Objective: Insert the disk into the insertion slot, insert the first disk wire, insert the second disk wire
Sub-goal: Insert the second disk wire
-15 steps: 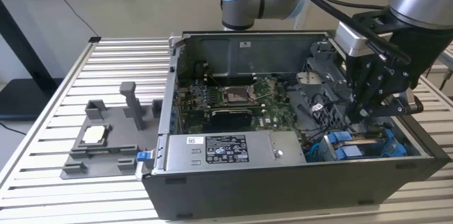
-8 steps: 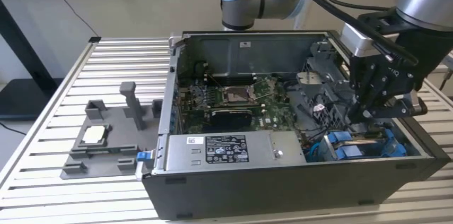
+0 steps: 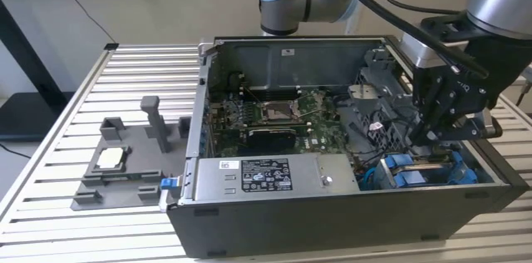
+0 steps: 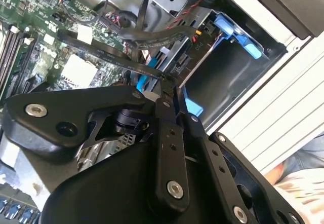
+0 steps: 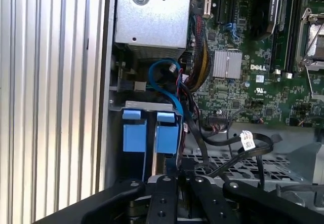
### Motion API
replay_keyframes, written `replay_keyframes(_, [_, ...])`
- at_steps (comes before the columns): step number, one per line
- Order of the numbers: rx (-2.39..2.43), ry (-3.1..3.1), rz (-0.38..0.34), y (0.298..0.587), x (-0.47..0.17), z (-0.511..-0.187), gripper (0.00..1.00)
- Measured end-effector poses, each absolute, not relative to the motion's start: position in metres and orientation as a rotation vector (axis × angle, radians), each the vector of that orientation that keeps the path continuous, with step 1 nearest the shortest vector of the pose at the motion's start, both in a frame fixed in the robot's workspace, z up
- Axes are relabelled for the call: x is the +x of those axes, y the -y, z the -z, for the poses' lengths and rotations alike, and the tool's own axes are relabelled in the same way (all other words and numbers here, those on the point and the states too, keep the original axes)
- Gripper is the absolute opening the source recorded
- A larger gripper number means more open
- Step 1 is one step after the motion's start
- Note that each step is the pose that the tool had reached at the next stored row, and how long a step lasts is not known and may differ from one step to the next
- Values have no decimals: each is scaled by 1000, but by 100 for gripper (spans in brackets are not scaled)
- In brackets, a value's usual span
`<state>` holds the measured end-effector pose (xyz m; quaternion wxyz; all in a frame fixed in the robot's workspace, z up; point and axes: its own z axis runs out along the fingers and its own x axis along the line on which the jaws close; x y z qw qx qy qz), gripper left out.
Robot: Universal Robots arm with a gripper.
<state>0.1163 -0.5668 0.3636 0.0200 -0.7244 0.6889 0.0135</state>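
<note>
Case (image 3: 332, 225), one of it, stands open, and its bay at the exterior view's right holds two blue carriers. The disk (image 3: 415, 172) already sits in its slot there, so I judge a wire step is in hand. One gripper (image 4: 169, 84) hangs just above, jaws closed, seemingly pinching one black wire (image 4: 101, 51); seating it calls for squaring its plug to the disk's socket.

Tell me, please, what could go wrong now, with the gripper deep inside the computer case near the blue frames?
1. The gripper sits among loose black wires; a move could snag and pull one.
2. The flat black wire at its tip runs over the circuit board; a tug might drag it across parts there.
3. The blue frames are close; a skewed push could knock them.
</note>
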Motion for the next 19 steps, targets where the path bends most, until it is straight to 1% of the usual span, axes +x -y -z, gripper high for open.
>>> replay_keyframes(19, [-2189,-2214,-52,568,124,-353,16])
